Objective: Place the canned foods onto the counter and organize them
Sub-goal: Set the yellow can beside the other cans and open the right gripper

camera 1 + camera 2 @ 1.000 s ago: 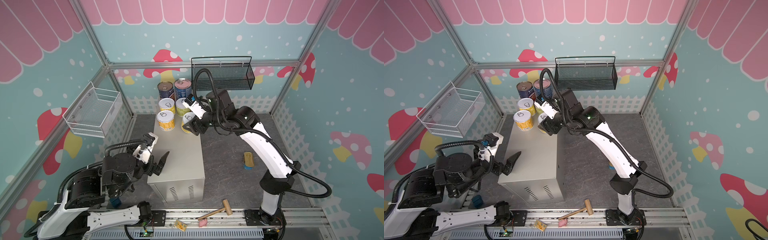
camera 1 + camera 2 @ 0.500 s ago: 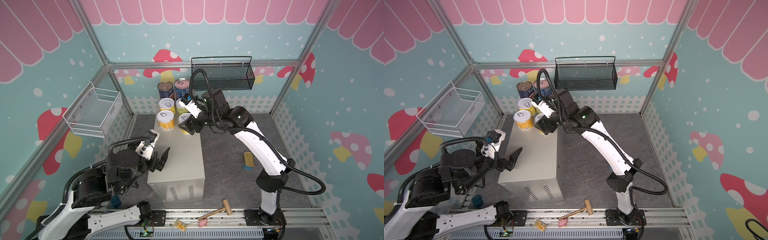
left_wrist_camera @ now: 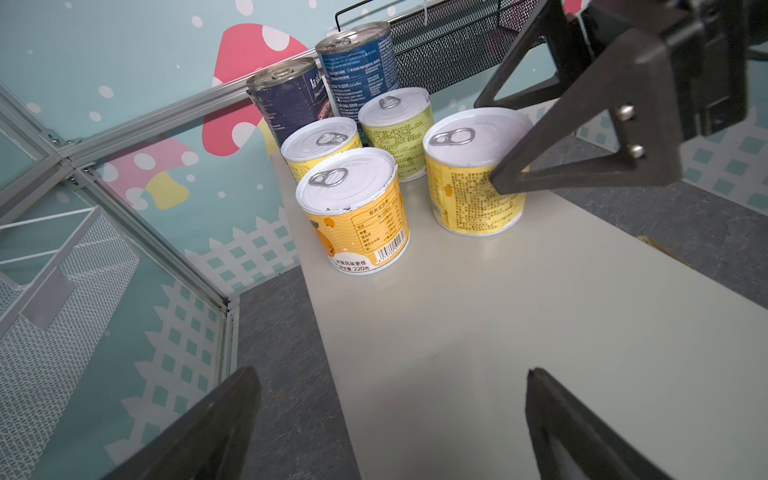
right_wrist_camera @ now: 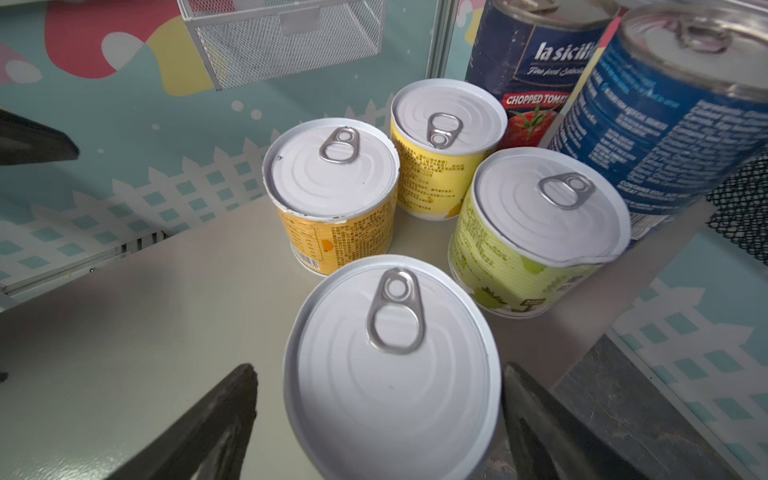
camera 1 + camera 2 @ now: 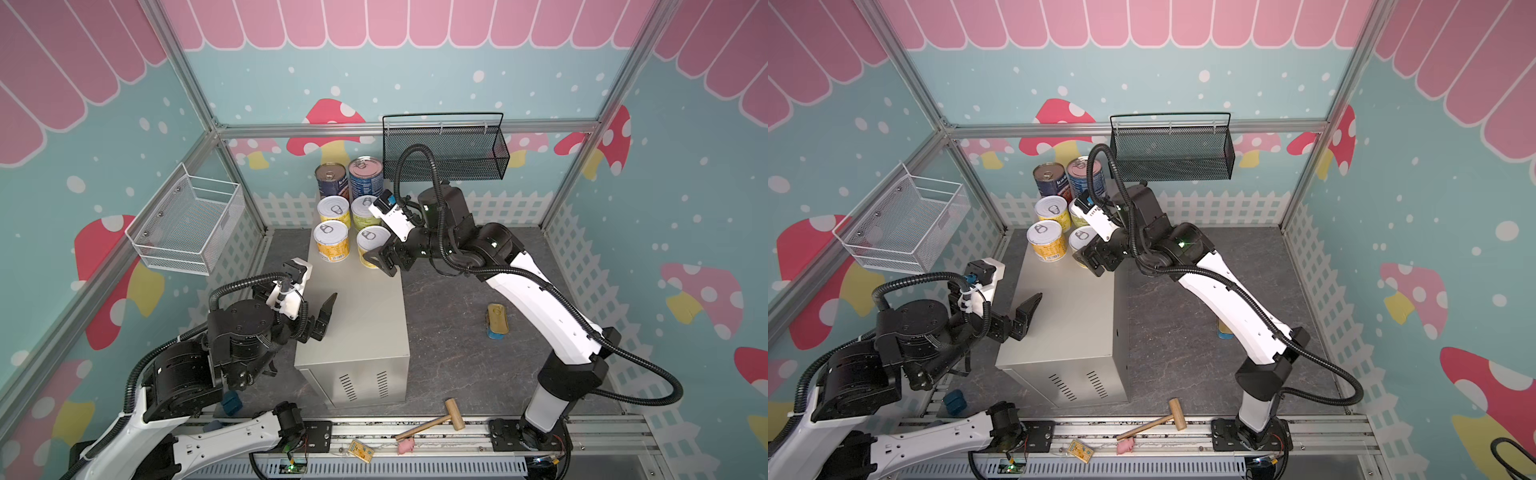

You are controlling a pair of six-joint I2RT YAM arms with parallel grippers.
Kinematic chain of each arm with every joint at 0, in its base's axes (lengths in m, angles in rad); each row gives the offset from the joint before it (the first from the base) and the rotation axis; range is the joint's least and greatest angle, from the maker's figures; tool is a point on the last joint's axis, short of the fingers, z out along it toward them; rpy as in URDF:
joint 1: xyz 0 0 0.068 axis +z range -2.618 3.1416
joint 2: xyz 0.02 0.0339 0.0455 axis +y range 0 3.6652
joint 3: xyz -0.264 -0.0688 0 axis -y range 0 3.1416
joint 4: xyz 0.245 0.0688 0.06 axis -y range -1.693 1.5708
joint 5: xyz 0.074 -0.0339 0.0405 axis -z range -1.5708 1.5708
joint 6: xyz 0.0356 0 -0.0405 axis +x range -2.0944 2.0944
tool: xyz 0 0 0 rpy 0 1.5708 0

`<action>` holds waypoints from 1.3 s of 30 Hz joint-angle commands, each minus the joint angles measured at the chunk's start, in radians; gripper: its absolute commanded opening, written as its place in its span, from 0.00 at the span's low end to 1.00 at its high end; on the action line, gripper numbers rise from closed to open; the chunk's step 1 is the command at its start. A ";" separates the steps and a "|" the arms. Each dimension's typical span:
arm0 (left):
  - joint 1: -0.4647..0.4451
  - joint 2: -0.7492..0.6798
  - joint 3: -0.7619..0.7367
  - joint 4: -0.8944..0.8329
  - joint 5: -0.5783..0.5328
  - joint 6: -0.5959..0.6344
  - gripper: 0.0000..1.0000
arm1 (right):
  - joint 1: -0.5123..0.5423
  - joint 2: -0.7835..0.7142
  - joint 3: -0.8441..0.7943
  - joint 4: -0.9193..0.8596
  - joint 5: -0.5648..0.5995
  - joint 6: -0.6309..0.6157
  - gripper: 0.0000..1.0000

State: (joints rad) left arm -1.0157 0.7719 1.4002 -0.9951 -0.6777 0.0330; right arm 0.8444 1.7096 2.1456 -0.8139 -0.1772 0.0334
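The counter (image 5: 361, 316) (image 5: 1075, 316) is a beige-grey metal box in mid-floor. On its far end stand two tall dark-blue cans (image 5: 330, 178) (image 5: 365, 174) and several short yellow cans (image 5: 331, 240) (image 3: 353, 208) with pull-tab lids. My right gripper (image 5: 380, 255) (image 4: 378, 374) is open around the nearest right short can (image 5: 372, 245) (image 4: 390, 374), which rests on the counter, a finger on either side. My left gripper (image 5: 316, 307) (image 3: 392, 374) is open and empty over the counter's near left edge. A gold-topped tin (image 5: 496, 320) lies on the floor to the right.
A black mesh basket (image 5: 444, 153) hangs on the back wall just behind the cans. A white wire basket (image 5: 187, 224) hangs on the left wall. A wooden mallet (image 5: 432, 422), a pink toy (image 5: 403, 446) and a blue block (image 5: 230, 403) lie along the front.
My right gripper's jaws have widened off the short yellow can, which now stands beside the others. The right gripper stayed about where it was. The left gripper shifted a little and stayed open.
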 commanded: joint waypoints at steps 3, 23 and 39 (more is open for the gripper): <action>0.008 -0.023 -0.043 0.026 0.034 0.014 0.99 | 0.004 -0.071 -0.129 0.139 -0.022 0.036 0.94; 0.032 -0.017 -0.038 0.040 0.125 0.059 0.99 | 0.011 -0.047 -0.229 0.306 0.006 0.081 0.80; 0.031 -0.013 -0.004 0.012 0.118 0.062 0.99 | 0.010 -0.028 -0.226 0.326 0.066 0.062 0.75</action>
State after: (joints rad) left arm -0.9894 0.7586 1.3659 -0.9684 -0.5709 0.0830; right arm 0.8463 1.6646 1.9259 -0.5037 -0.1413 0.1139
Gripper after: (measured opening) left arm 0.991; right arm 0.761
